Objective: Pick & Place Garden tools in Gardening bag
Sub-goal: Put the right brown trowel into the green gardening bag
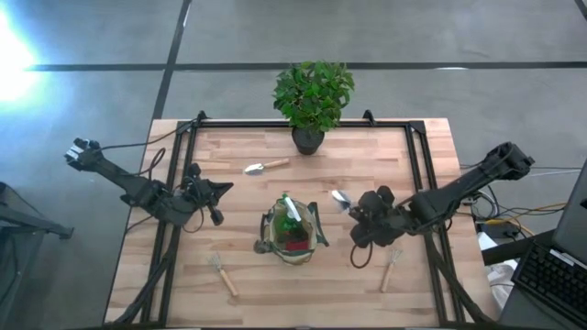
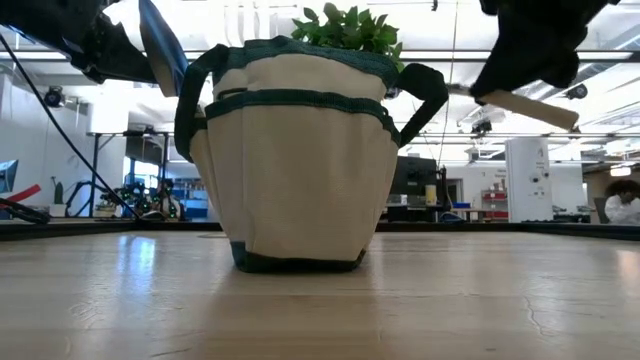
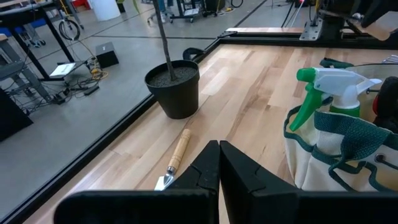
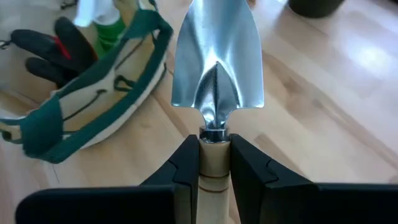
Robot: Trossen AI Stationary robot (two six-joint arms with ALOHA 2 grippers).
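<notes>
High view: your right gripper (image 1: pixel 353 209) clamps a trowel (image 4: pixel 217 62), the gardening bag (image 1: pixel 292 236) just beside its blade, holding a green spray bottle (image 3: pixel 326 87) and red-and-black gloves (image 4: pixel 53 43). Your left gripper (image 3: pixel 219 163) is closed, empty.

Even overhead light, one hot spot.
You get floor glare (image 1: pixel 14 50) far left; trowel blade (image 4: pixel 217 56) mirrors light; low view backlit by ceiling lights (image 2: pixel 470 60).
</notes>
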